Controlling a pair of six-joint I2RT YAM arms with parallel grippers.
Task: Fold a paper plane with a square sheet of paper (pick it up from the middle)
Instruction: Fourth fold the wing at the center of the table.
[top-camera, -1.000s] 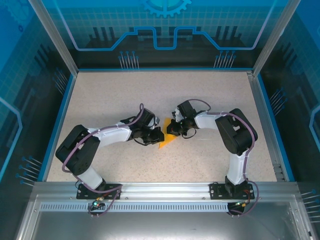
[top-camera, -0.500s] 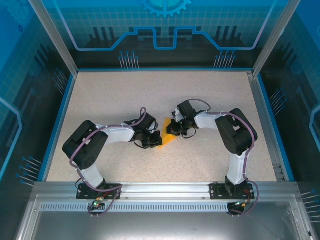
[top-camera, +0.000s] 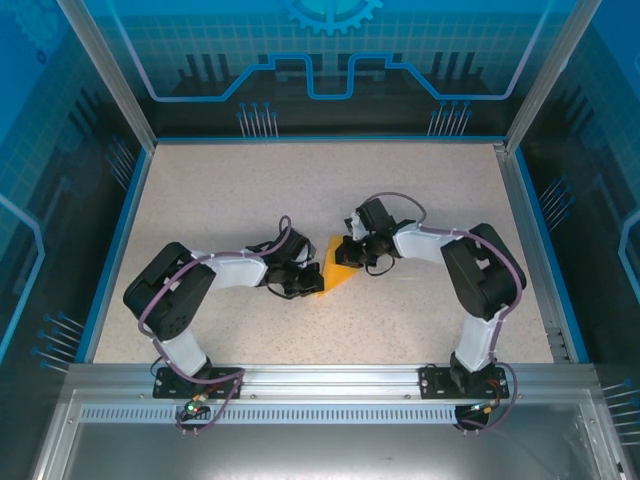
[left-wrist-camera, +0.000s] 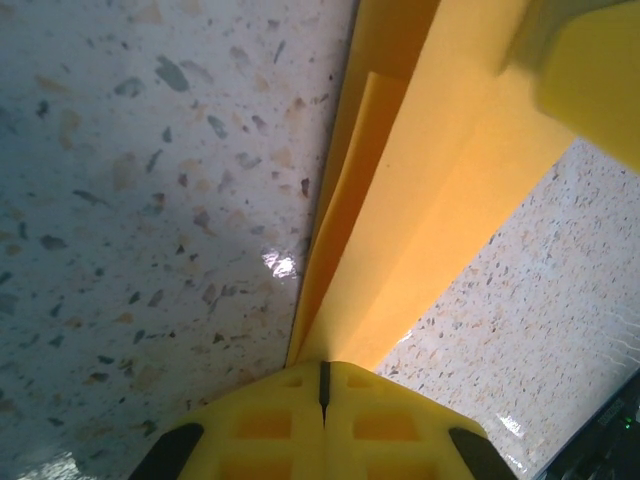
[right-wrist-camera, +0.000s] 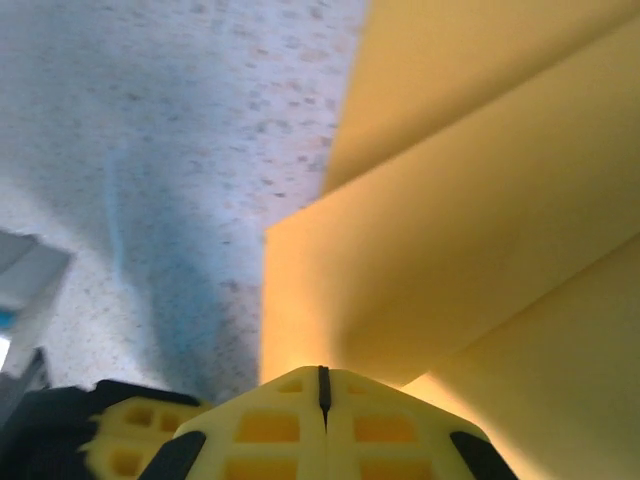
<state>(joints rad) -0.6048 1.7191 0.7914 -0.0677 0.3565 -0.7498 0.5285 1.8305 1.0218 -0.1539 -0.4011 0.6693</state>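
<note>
Two robot arms work at a speckled table (top-camera: 200, 190) inside a blue-walled enclosure (top-camera: 60, 150), both bolted at the table's near edge. The left arm (top-camera: 215, 270) bends in from the table's near-left side and the right arm (top-camera: 470, 265) from its near-right side, the two meeting around the table's middle. There, slightly toward the table's near edge, is the sheet of paper (top-camera: 338, 278), orange-yellow and already folded into overlapping layers. The left gripper (top-camera: 312, 284) comes at the paper from the table's left side, its yellow jaws pressed together with a folded edge running into their seam. The right gripper (top-camera: 346, 254) comes at it from the table's far-right side, its jaws likewise closed tight on a layer of the paper.
</note>
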